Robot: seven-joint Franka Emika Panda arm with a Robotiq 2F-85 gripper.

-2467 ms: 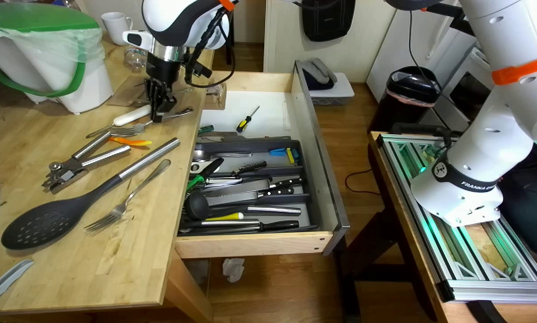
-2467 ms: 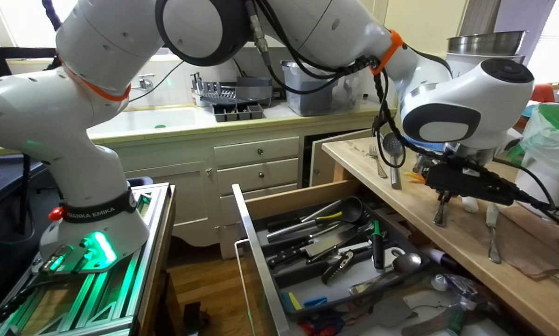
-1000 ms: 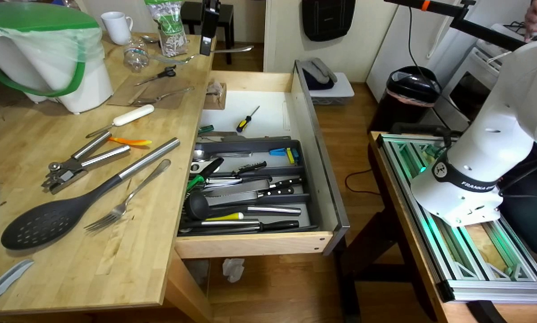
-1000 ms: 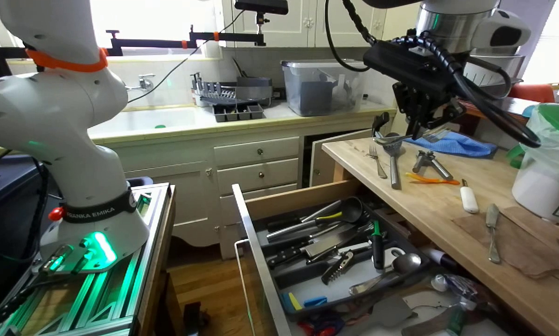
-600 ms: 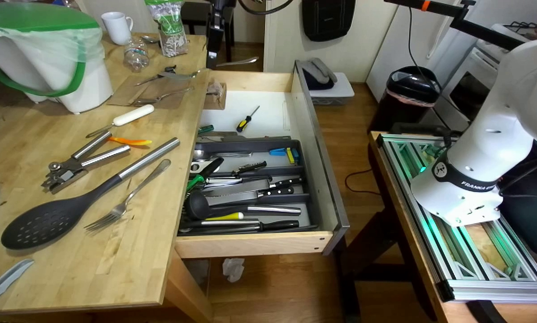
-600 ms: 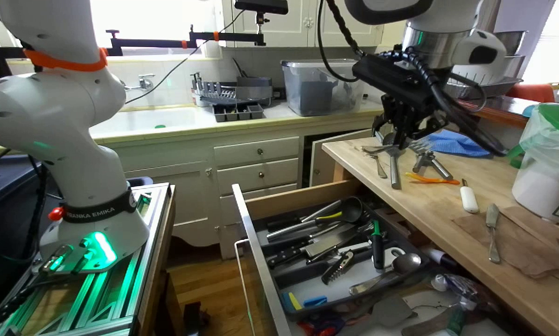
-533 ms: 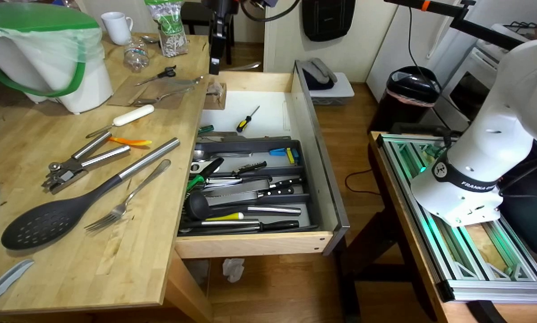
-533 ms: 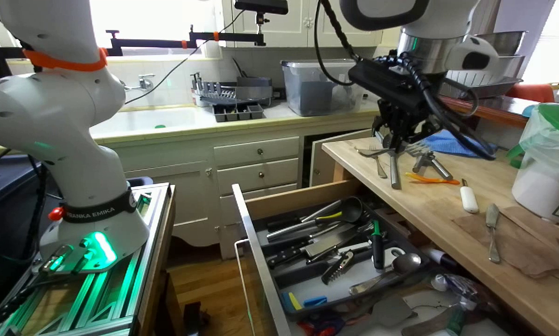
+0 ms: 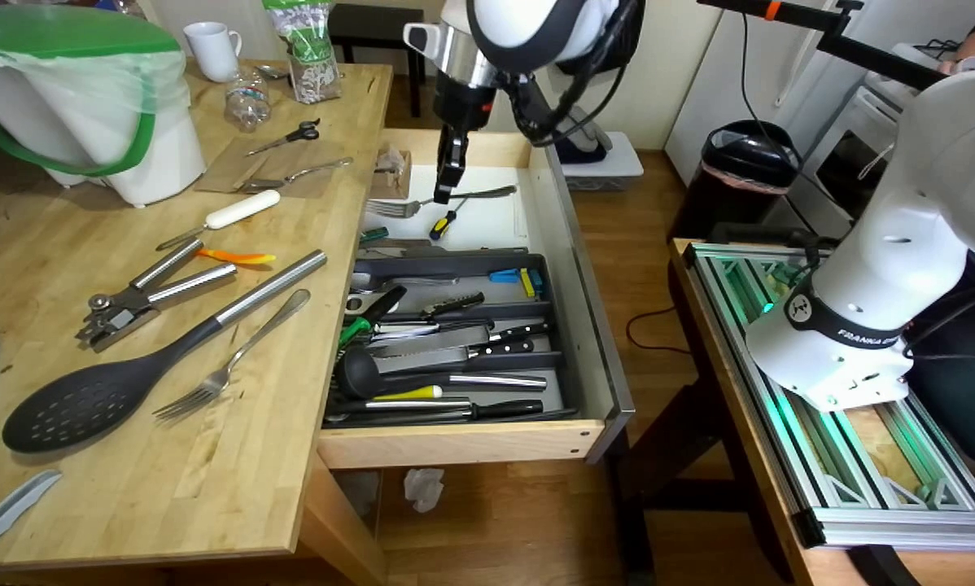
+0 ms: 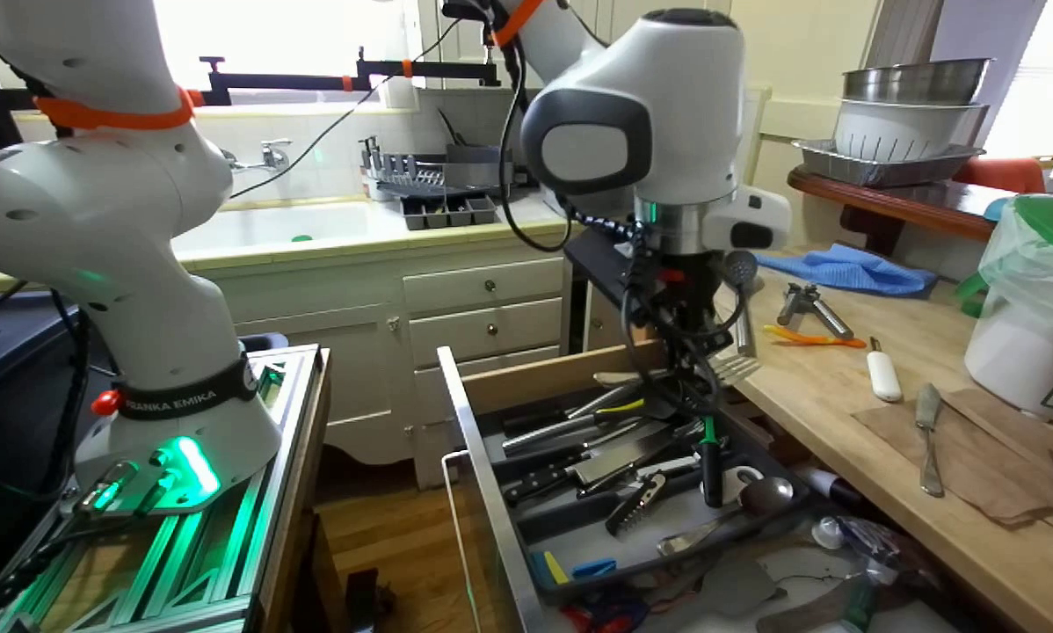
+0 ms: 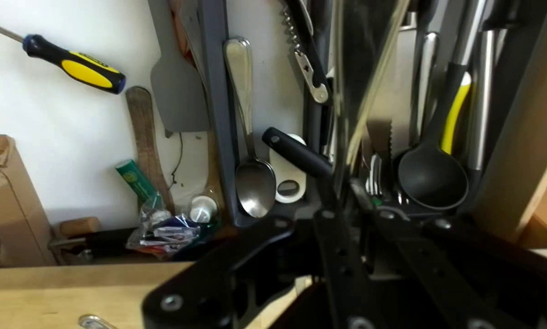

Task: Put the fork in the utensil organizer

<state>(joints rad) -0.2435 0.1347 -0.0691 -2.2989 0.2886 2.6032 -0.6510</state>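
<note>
While the fork [image 9: 403,210] hangs clenched in the jaws of the gripper [image 9: 443,194], at twelve o'clock from the organizer [image 9: 471,265] in an exterior view, pickup appears complete, whereas lowering and release inside remain.

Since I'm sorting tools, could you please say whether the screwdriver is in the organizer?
No, the screwdriver lies outside the organizer, on the drawer floor.

The claw [image 9: 445,192] hangs pointing downward, clamped together.
</note>
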